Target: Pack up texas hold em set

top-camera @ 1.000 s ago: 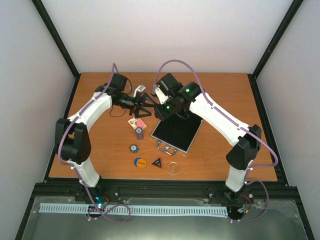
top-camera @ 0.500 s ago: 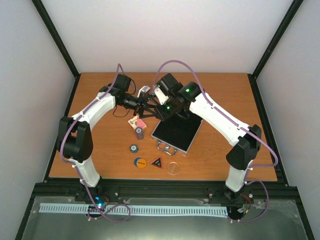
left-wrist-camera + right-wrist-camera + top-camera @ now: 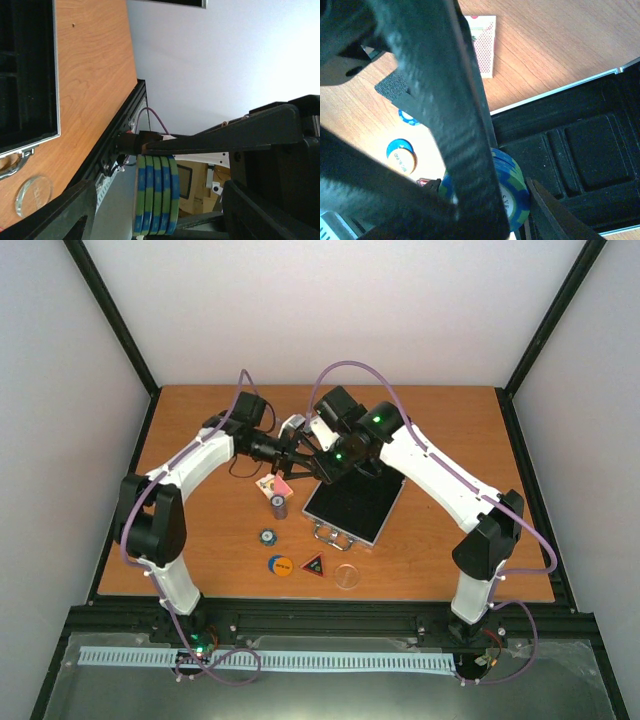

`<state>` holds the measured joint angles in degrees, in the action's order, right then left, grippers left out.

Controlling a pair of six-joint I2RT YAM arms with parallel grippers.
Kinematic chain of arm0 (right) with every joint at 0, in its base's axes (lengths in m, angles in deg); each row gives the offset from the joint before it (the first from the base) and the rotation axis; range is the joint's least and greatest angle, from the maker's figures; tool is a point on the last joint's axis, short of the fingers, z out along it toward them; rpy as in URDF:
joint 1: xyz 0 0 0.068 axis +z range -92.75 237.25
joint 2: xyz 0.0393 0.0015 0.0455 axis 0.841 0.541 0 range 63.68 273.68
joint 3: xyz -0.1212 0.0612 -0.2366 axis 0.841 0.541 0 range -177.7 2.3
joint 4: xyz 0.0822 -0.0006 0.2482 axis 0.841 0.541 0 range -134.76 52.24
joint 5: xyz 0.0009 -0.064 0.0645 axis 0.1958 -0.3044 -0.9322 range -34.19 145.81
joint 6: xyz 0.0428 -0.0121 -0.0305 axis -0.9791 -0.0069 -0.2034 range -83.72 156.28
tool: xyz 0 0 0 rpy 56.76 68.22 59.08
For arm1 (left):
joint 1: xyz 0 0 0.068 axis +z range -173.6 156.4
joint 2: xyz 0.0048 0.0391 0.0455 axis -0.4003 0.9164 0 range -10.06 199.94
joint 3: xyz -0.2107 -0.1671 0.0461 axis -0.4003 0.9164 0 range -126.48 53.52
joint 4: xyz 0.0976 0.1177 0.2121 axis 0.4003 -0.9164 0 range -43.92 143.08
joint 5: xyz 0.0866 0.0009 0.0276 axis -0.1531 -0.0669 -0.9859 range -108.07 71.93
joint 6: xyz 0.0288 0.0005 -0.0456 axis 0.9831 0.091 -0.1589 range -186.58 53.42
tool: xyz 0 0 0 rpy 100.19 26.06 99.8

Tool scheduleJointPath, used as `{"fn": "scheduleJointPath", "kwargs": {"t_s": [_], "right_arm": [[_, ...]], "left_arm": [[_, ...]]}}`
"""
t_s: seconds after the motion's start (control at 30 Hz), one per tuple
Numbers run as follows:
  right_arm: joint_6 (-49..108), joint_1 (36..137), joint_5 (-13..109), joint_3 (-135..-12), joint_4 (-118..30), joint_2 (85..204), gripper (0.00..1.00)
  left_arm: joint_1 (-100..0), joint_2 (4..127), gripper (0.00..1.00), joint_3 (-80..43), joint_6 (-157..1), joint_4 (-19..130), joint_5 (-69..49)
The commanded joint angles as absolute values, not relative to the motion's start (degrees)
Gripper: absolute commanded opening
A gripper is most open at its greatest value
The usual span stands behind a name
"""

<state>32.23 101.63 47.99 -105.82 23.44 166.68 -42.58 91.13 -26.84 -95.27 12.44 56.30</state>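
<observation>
The silver case (image 3: 355, 508) lies open on the table, black lining up, handle toward me. My right gripper (image 3: 318, 468) hovers over its far-left corner, shut on a stack of green-blue poker chips (image 3: 512, 197), gripping their rims. My left gripper (image 3: 298, 458) is open, and its fingers straddle the same stack (image 3: 155, 195) on both faces without visibly touching it. The pink-white card pack (image 3: 275, 483), a short chip stack (image 3: 278, 506), a single chip (image 3: 267, 537), the orange disc (image 3: 280, 564), the black-red triangle (image 3: 314, 564) and the clear disc (image 3: 347, 575) lie left of and in front of the case.
The case's black compartments (image 3: 590, 145) show beneath the held chips. The card pack (image 3: 482, 45) lies just outside the case's rim. The table's near edge and black rail (image 3: 117, 150) are behind the chips in the left wrist view. Both arms crowd the table's middle.
My left gripper has moved slightly right, closer in to the right gripper, and brackets the held chips. The right arm has barely moved.
</observation>
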Motion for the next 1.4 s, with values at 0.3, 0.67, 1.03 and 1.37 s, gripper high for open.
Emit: {"fn": "scheduleJointPath", "kwargs": {"t_s": [0.3,0.67,1.03,1.37], "right_arm": [[33.5,101.6,47.1,-109.0,25.0,165.7,0.03],[35.0,101.6,48.1,-109.0,24.5,165.8,0.03],[38.1,101.5,46.8,-108.8,24.7,165.6,0.03],[38.3,101.5,46.9,-108.7,24.9,165.3,0.03]], "left_arm": [[-46.8,92.7,0.71,-29.8,-87.8,9.9,60.8],[-48.9,91.8,0.69,-26.7,-87.7,11.1,61.9],[-52.1,93.2,0.68,-26.6,-85.1,10.3,63.6],[-55.5,94.6,0.58,-30.0,-76.8,3.0,67.3]]}}
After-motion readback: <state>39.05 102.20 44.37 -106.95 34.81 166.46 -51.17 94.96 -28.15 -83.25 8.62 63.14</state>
